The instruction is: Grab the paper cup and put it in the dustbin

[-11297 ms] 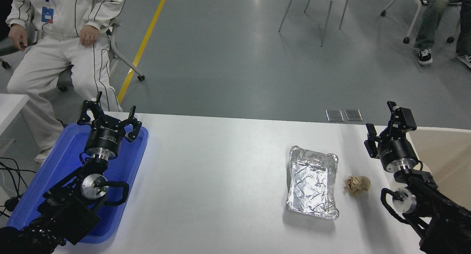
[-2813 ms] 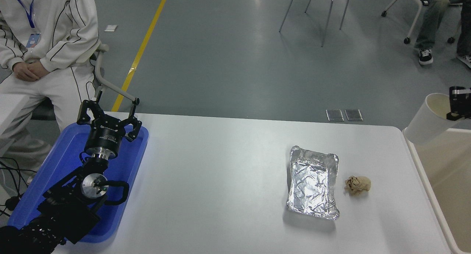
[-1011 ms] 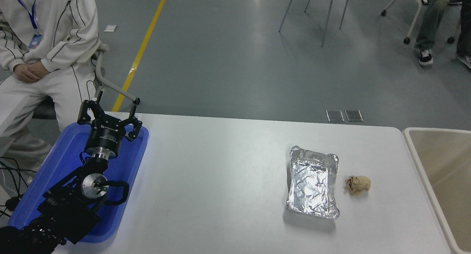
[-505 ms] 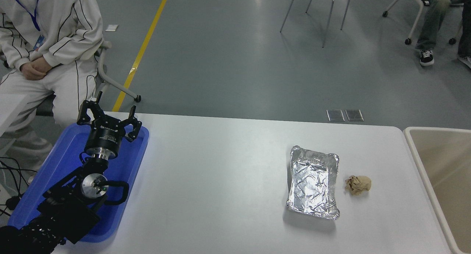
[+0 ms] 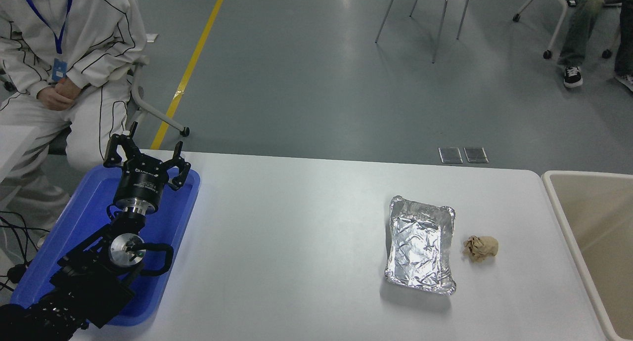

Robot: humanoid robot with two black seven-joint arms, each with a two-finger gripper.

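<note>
Head view: my left gripper (image 5: 146,155) is parking over the blue tray (image 5: 86,217) at the lower left, jaws spread open, gripping nothing. My right arm isn't showing anywhere, so I can't say what those jaws are doing. The paper cup isn't showing either: not on the tabletop (image 5: 296,242), not in the visible part of the dustbin (image 5: 559,202) at the right edge. I'm judging it's likely inside the bin or out of frame with the right arm; can't confirm. The foil tray (image 5: 420,244) and brown paper ball (image 5: 479,247) are sitting just beside each other, near the bin.

Risk: a right arm re-entering blind could clip the bin rim or sweep the ball. The bin is cut off by the frame, most of its floor hidden.
</note>
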